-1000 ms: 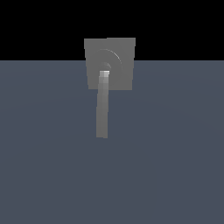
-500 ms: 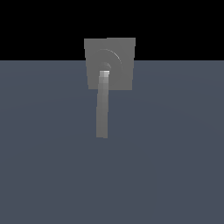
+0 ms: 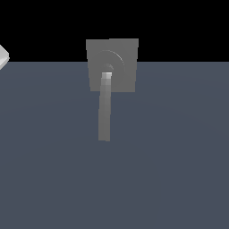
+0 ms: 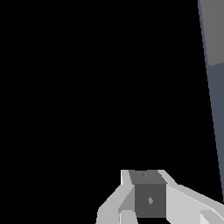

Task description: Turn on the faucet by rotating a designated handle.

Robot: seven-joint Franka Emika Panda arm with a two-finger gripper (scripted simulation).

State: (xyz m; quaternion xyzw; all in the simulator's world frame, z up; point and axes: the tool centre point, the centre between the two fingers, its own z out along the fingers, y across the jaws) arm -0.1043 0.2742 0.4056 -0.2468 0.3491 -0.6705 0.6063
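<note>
The handle [image 3: 104, 107] runs toward the camera from the centre of the faucet [image 3: 112, 65] plate on the dark floor, its long axis nearly straight, well apart from the gripper [image 3: 2, 57] barely entering at the exterior view's left, its jaws' state undeterminable.

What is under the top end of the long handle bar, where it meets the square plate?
The handle starts at the middle of the faucet plate, inside raised rings. The bar covers the rings' centre, so the joint there is hidden.
</note>
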